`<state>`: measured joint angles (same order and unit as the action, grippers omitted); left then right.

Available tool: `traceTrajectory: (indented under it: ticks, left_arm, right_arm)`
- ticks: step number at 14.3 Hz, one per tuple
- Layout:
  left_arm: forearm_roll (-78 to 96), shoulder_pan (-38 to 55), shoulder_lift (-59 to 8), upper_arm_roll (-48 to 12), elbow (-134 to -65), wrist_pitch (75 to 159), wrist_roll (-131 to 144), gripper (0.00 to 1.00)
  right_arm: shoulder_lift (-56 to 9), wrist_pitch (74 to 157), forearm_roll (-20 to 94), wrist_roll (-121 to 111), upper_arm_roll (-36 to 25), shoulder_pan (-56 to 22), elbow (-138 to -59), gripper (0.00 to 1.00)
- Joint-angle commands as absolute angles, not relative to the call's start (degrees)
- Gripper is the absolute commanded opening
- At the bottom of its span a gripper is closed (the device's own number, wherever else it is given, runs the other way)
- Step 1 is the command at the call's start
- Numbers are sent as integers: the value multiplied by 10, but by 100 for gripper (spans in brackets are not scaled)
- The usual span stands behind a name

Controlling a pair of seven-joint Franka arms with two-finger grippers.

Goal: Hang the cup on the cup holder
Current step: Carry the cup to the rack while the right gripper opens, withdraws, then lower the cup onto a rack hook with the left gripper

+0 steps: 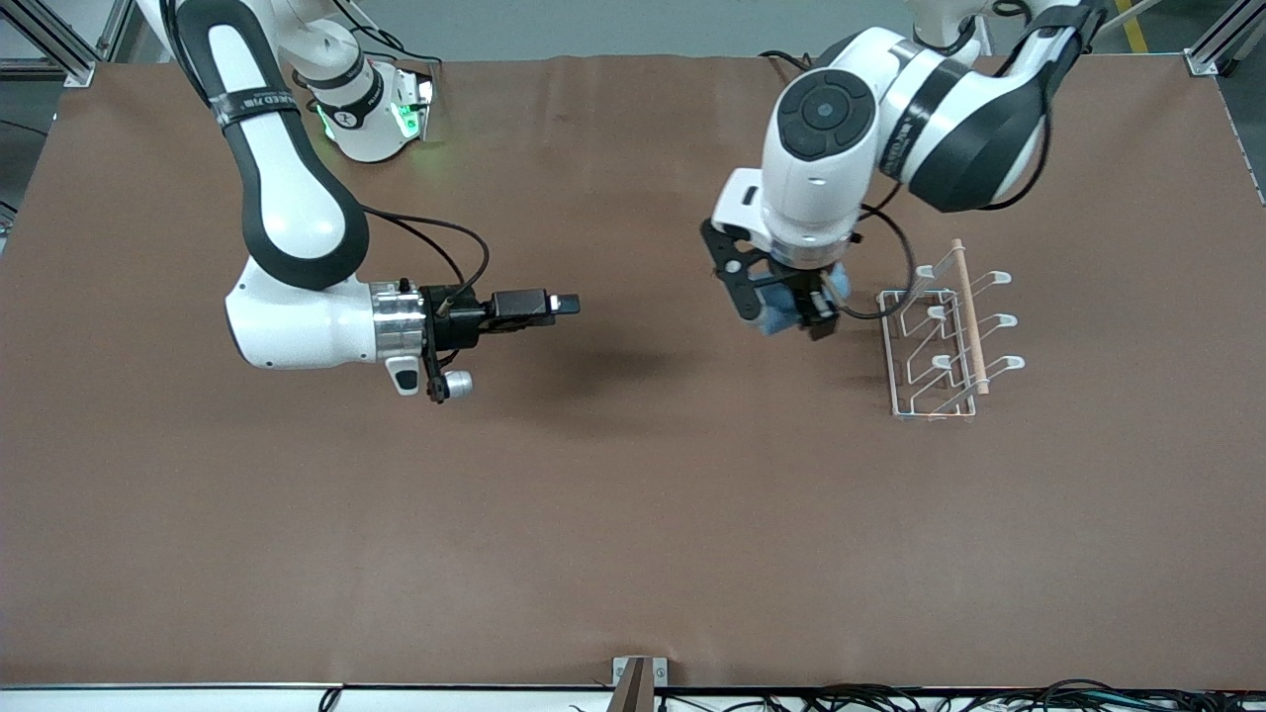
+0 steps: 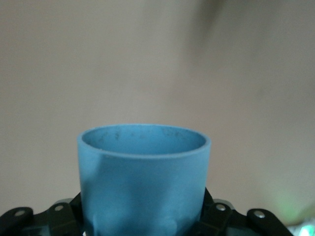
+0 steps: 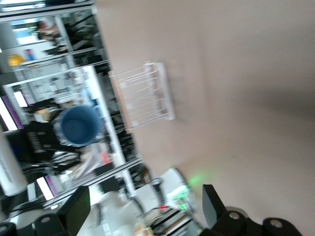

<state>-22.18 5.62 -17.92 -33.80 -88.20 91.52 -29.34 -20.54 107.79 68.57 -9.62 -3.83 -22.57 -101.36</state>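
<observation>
Two arms: we see both over the table [image 1: 633,514].
Left gripper [image 1: 781,309]: fingers pinching cup [image 1: 791,314], at nine o'clock of cup holder [image 1: 935,341].
Right gripper [image 1: 564,305]: fingers spread, empty.

A brown worktop [image 1: 633,514] fills the front view, matte and plain. Black cables [image 1: 890,697] trail along its edge nearest the front camera, beside a small metal bracket [image 1: 640,672]. Aluminium frame posts [image 1: 1217,44] stand at its corners by the bases.
</observation>
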Motion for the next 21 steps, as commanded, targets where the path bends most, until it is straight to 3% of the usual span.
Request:
traceTrajectory:
  ticks: [1, 6, 10, 17, 21]
  left_arm:
    - [-359, 59, -181, -338, -907, 843, -312, 41]
    - [-526, 24, -194, -338, -969, 829, -358, 39]
    - [-614, 23, -226, -338, -991, 802, -395, 34]
    - [-714, 40, -296, -338, -997, 740, -396, 34]
    - [-751, 47, -336, -338, -993, 709, -388, 37]
  right_arm:
    - [-179, 1099, 577, -98, -70, -221, -1048, 100]
    - [-140, 1096, 293, -98, -169, -220, -1077, 100]
    - [-118, 1088, 183, -122, -235, -208, -1060, 100]
    - [-127, 920, 136, -160, -252, -127, -854, 100]
    - [-128, 868, 102, -160, -252, -106, -788, 100]
